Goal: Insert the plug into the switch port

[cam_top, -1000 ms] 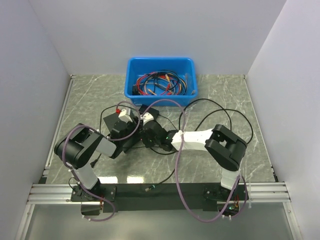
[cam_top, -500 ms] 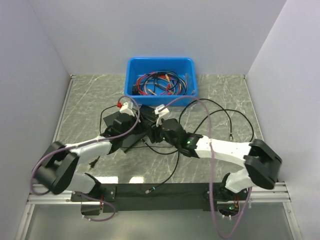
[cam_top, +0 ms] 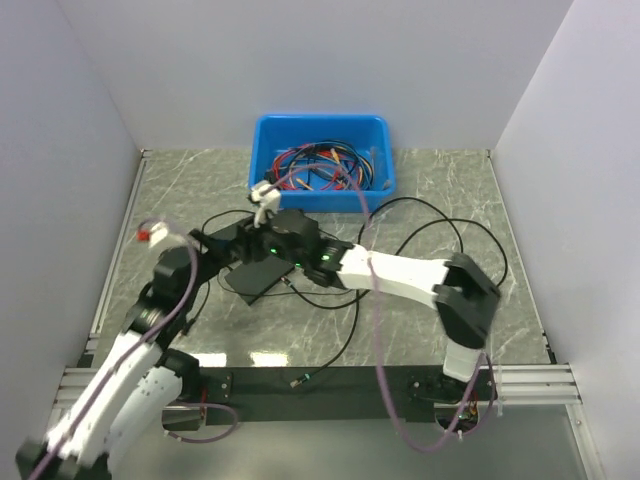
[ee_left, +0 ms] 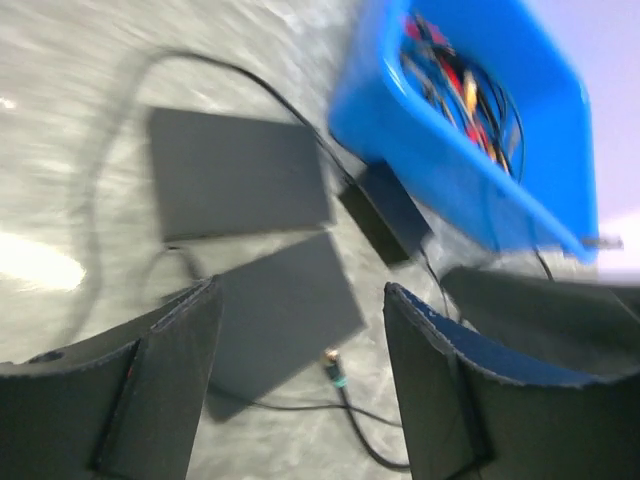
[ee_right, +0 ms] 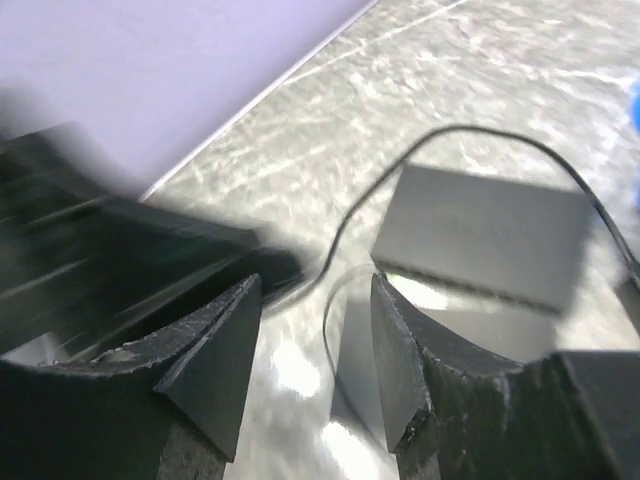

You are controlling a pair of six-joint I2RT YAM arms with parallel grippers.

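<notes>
The plug [ee_left: 331,358] has a brass tip and a teal band on a thin black cable. It lies on the table between my left fingers, just right of the nearer of two flat black boxes [ee_left: 281,311]. The farther box [ee_left: 236,186] lies behind; I cannot tell which box is the switch. In the top view the plug [cam_top: 288,283] lies by the box's [cam_top: 260,277] right corner. My left gripper [ee_left: 305,400] is open and empty, left of the boxes [cam_top: 212,250]. My right gripper [ee_right: 315,365] is open and empty, over the farther box [ee_right: 482,236], and also shows in the top view [cam_top: 268,232].
A blue bin [cam_top: 320,128] of red, blue and black cables stands at the back. A small black brick adapter [ee_left: 386,210] lies in front of it. Black cable loops [cam_top: 440,235] lie on the right. Another cable end [cam_top: 297,378] lies near the front rail.
My left arm has swung out to the left and pulled its gripper back from the boxes. My right arm has reached further left, its gripper now over the farther box.
</notes>
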